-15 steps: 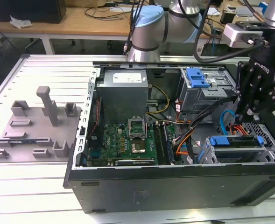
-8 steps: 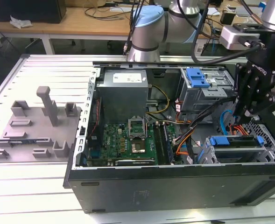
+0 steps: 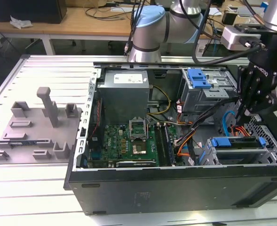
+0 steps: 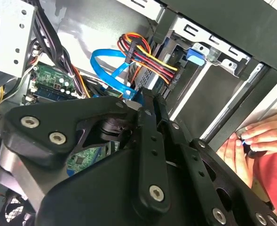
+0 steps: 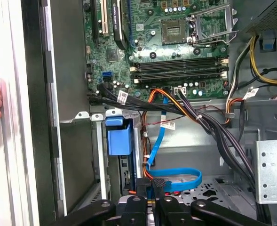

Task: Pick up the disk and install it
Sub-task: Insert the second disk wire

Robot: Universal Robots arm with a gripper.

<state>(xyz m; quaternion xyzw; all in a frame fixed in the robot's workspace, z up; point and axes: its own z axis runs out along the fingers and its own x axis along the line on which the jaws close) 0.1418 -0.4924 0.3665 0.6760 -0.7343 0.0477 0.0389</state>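
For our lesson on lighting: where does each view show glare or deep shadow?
Exterior view: even light, dim inside the computer case. Second wrist view: glare on the metal panel. First wrist view: table rail washed out, case wall shadowed.

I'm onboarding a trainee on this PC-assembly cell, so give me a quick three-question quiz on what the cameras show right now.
1. True or false: the grey fixture plate lies outside the computer case, towards the exterior view's left.
2. The gripper is nearest to: A) the power supply, B) the processor socket, C) the drive cage at the exterior view's right.
3. In the first wrist view, what colour is the flat looped cable by the gripper's tips?

Key: 1 true; 2 C; 3 blue.
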